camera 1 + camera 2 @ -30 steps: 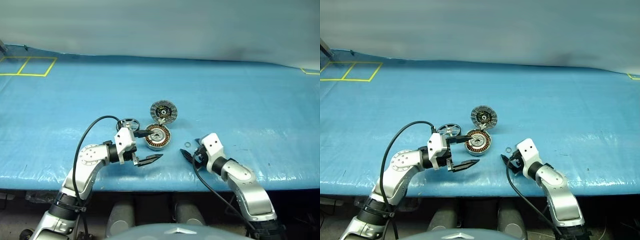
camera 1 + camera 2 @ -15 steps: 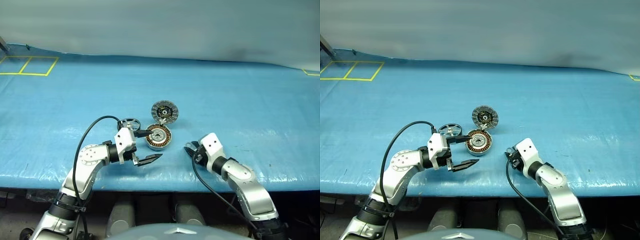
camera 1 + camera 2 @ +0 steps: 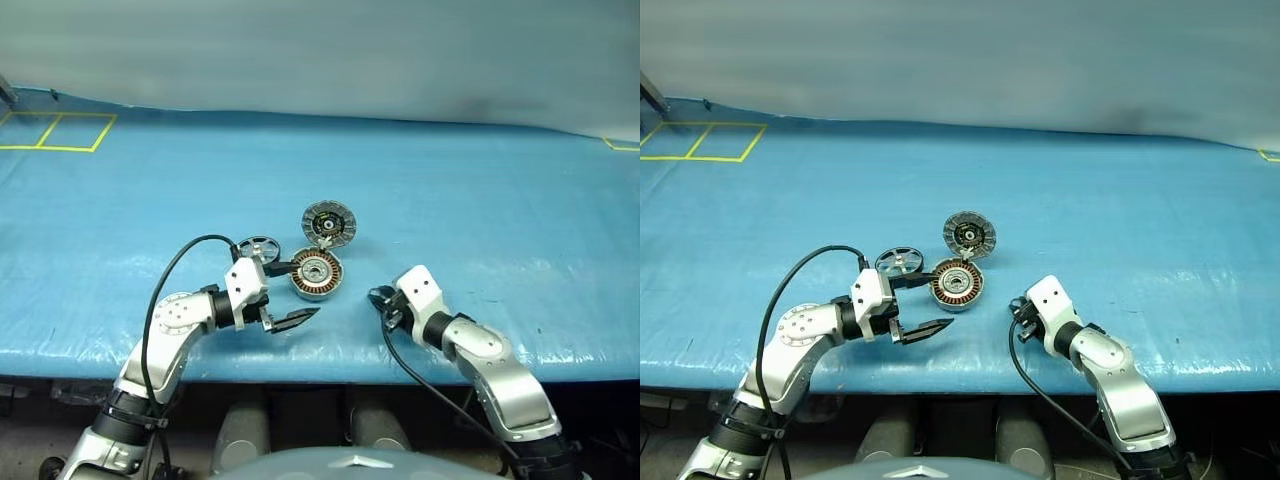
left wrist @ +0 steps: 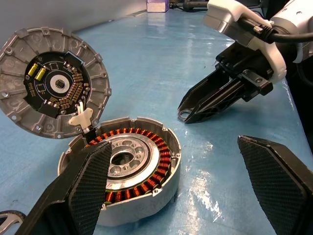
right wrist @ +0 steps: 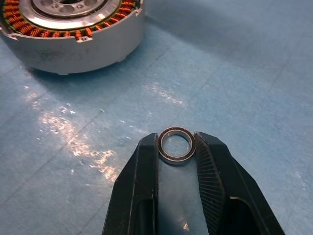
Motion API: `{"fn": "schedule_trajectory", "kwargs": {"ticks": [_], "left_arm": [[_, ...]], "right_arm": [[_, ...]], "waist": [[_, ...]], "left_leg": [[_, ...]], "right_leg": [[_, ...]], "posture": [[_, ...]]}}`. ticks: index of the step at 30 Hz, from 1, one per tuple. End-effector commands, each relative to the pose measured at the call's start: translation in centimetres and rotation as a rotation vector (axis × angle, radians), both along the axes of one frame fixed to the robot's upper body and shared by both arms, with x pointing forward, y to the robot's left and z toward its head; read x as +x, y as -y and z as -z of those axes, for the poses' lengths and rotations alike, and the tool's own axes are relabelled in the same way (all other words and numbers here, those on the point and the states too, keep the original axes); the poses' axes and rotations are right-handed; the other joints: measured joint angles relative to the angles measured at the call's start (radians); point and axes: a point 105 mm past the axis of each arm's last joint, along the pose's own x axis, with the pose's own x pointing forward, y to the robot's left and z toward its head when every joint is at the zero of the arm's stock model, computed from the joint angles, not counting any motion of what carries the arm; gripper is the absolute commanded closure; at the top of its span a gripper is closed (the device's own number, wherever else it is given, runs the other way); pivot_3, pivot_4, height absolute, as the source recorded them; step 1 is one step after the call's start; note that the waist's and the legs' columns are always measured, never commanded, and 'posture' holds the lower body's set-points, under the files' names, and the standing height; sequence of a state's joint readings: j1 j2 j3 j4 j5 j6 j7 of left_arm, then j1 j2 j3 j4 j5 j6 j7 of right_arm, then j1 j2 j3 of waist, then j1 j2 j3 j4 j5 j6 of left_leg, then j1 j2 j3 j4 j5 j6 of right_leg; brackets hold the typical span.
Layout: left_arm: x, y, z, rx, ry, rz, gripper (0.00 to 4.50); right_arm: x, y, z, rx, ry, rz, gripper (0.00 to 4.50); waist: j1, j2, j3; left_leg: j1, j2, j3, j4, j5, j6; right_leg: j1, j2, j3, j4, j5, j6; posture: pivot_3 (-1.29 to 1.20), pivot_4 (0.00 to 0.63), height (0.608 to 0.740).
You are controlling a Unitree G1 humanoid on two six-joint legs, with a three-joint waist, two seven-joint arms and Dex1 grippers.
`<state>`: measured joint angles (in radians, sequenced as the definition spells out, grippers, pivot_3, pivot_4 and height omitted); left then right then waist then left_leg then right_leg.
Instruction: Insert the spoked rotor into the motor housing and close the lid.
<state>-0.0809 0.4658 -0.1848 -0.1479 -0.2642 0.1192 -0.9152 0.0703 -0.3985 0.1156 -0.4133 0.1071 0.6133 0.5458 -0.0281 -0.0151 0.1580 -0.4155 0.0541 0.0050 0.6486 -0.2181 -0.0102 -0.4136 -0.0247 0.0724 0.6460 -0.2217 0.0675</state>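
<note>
Lying flat, motor housing (image 4: pixel 128 172) faces up (lid (image 4: pixel 53 88) tilted).

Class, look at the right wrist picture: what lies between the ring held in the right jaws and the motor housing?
Nothing: bare blue table cover separates the small metal ring from the motor housing.
</note>
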Motion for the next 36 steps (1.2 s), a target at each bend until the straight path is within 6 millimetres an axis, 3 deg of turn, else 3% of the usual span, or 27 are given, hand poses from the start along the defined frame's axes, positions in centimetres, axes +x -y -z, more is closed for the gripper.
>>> {"fn": "schedule_trajectory", "kwargs": {"ticks": [1,8,18,36], "left_arm": [[0.1,-0.4,-1.0,-0.012,0.046,-0.021,0.00],[0.2,-0.8,-0.8,-0.019,0.046,-0.063,0.00],[0.4,-1.2,-0.9,-0.012,0.068,-0.111,0.00],[0.3,-1.8,-1.0,0.004,0.084,-0.144,0.00]], "right_arm": [[0.5,-1.9,-4.0,0.048,0.124,-0.093,3.78],[0.5,-5.2,-6.8,0.080,0.193,-0.270,3.78],[3.4,-8.3,-5.8,0.070,0.195,-0.324,3.78],[3.7,-8.3,-3.7,0.046,0.134,-0.309,3.78]], "waist": [[-0.002,0.000,0.000],[0.001,0.000,0.000],[-0.001,-0.001,0.000],[-0.001,0.000,0.000]], "left_leg": [[0.000,0.000,0.000,0.000,0.000,0.000],[0.000,0.000,0.000,0.000,0.000,0.000],[0.000,0.000,0.000,0.000,0.000,0.000],[0.000,0.000,0.000,-0.001,0.000,0.000]], "right_leg": [[0.000,0.000,0.000,0.000,0.000,0.000],[0.000,0.000,0.000,-0.001,0.000,0.000],[0.000,0.000,0.000,0.000,0.000,0.000],[0.000,0.000,0.000,0.000,0.000,0.000]], "posture": [[0.00,0.150,0.740],[0.00,0.150,0.740],[0.00,0.150,0.740],[0.00,0.150,0.740]]}}
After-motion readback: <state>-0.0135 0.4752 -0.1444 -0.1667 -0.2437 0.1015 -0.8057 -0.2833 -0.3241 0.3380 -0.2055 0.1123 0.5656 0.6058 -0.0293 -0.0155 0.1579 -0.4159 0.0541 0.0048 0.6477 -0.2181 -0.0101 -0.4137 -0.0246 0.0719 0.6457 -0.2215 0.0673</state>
